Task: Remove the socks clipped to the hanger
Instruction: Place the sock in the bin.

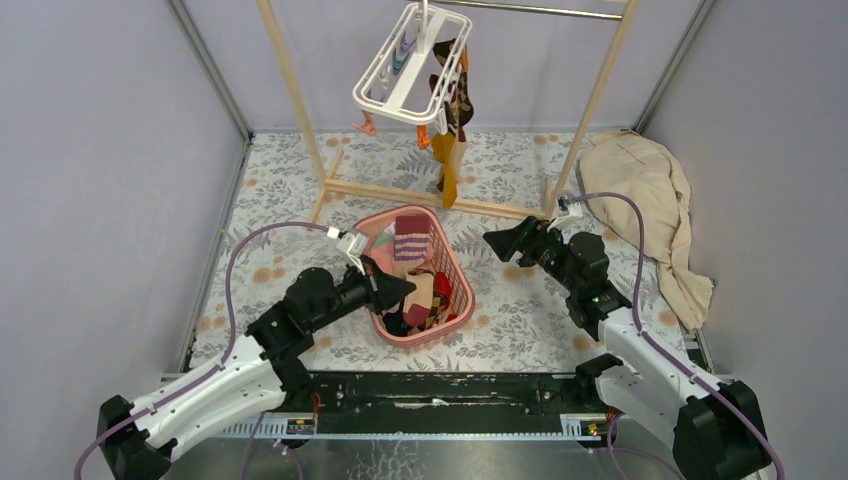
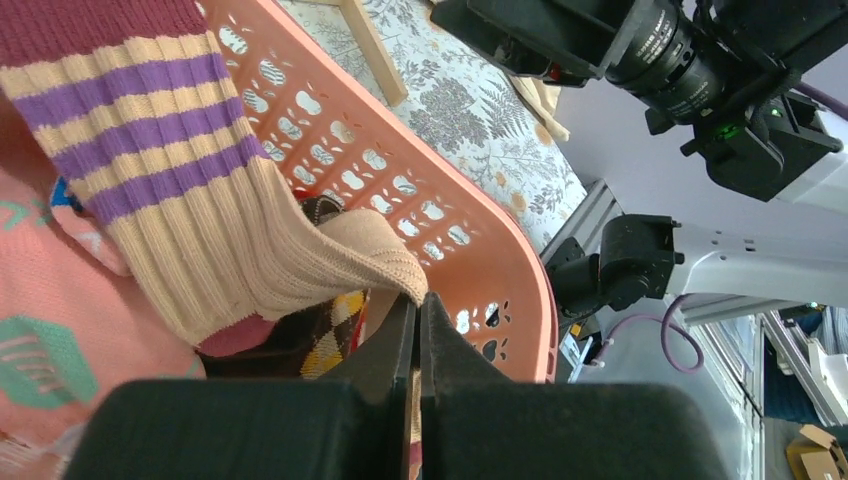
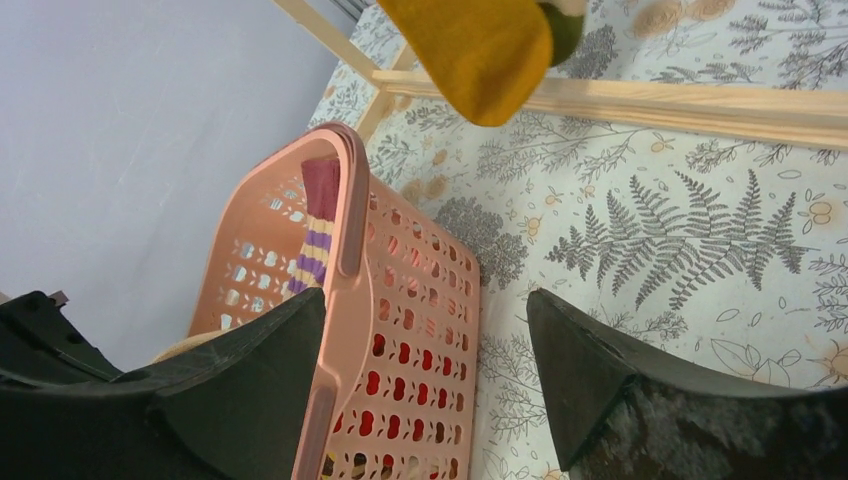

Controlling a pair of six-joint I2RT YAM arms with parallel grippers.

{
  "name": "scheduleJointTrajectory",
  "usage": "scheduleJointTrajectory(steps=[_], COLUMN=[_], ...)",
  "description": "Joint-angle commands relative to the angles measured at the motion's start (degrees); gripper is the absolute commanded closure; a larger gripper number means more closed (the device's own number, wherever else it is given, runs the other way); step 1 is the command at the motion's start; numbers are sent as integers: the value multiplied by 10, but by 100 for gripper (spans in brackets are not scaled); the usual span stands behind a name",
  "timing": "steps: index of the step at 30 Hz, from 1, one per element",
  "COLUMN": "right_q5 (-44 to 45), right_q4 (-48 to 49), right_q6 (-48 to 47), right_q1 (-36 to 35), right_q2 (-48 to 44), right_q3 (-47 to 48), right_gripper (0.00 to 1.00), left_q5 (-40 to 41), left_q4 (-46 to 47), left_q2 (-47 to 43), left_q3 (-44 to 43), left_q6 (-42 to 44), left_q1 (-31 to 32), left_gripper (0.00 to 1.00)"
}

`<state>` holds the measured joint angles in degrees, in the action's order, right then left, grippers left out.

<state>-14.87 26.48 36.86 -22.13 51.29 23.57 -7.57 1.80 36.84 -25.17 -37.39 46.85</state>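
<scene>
The left jaws (image 2: 420,300) sit pressed shut inside the pink basket (image 1: 463,285), with the beige part of a striped sock (image 2: 170,150) pinched between their tips. That hold is the first risk. If the arm lifts out carelessly, the knit could be pulled over the rim onto the counter (image 1: 520,325), or the light basket could be nudged out of place.

Higher up, the hanger (image 1: 408,80) hangs only by its hook from the rod (image 1: 540,10) of the wooden rack (image 1: 298,110). A hard tug could swing it or lift it off before a clip lets go, and a slanting pull could stretch the fabric. The socks (image 1: 455,95) hang bunched together, so a grab might take two at once.

The right jaws (image 1: 497,243) stand wide open and empty, low over the counter just beside the basket. They are well below the hanger, so a long reach is needed. A beige cloth (image 1: 640,190) lies farther right, clear of that reach.

The hanger is a white oblong frame, tilted and high at the back. Its left end carries only bare clips, some of them orange (image 1: 366,126). Its right end holds a dark red-and-brown patterned pair above a mustard sock (image 1: 446,165), which hangs lowest, its toe near the rack's bottom rail. Several other socks are heaped in the basket.
</scene>
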Motion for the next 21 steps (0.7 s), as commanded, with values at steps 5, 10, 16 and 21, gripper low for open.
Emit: scheduleJointTrajectory(steps=[5,10,16,21], right_q5=[-10,23,45,28], right_q4=[44,77,152,202], right_q6=[-9,-42,-59,-57], right_q1=[-5,-5,-5,-5], right_q2=[14,58,154,214], right_q3=[1,30,79,129], right_gripper=[18,18,19,21], left_q5=[73,103,125,122], left_q4=[9,23,-6,-12], left_q2=[35,43,13,-10], left_q3=[15,-5,-36,-60], left_q6=[7,16,35,44], left_q1=[9,10,10,10], left_gripper=[58,33,1,1])
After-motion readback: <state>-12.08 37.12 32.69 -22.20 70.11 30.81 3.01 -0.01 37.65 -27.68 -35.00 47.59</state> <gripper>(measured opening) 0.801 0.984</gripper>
